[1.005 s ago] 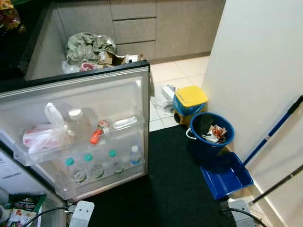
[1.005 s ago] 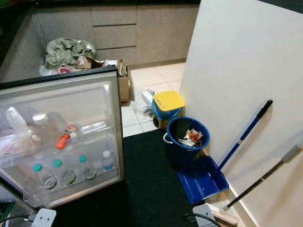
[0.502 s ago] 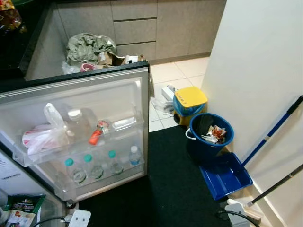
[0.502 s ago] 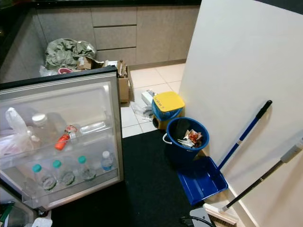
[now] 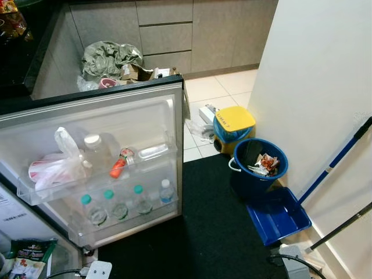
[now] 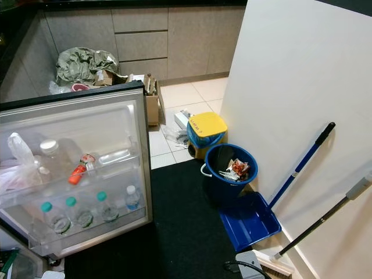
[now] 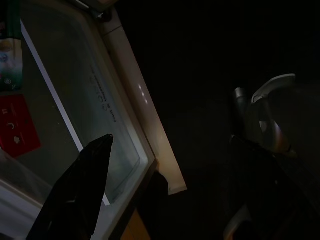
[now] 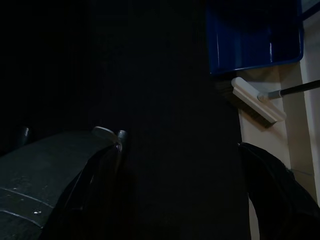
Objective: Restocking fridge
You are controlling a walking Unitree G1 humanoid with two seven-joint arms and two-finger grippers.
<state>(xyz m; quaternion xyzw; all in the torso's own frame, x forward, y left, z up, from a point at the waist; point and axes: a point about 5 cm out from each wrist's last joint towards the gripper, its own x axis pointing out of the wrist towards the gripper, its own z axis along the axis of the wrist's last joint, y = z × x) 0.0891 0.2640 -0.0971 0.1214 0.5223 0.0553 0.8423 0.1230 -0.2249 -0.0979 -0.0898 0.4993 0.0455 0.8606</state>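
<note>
The fridge door point(image 5: 116, 116) stands swung open on my left. Its upper shelf holds a white plastic bag point(image 5: 55, 165), a large clear bottle point(image 5: 96, 154), a red-capped item point(image 5: 118, 167) and a bottle lying flat point(image 5: 152, 152). Green-capped bottles point(image 5: 114, 204) and a small white-capped bottle point(image 5: 166, 192) stand in the lower shelf. A green snack packet point(image 5: 26, 258) lies in the fridge's bottom corner. My left gripper point(image 7: 170, 200) hangs open above the fridge's lower edge, holding nothing. Above the black mat, my right gripper point(image 8: 180, 200) is open and empty.
A blue bucket point(image 5: 258, 165) of rubbish, a blue dustpan point(image 5: 278, 214) and a yellow-lidded bin point(image 5: 233, 125) stand right of the black mat point(image 5: 215, 232). Broom handles point(image 5: 340, 154) lean on the white wall point(image 5: 314, 75). Boxes and a green cloth point(image 5: 110, 58) lie behind the door.
The view has not shifted. The arm parts at the bottom edge sit a little lower than a second ago. The things in the fridge door have not moved.
</note>
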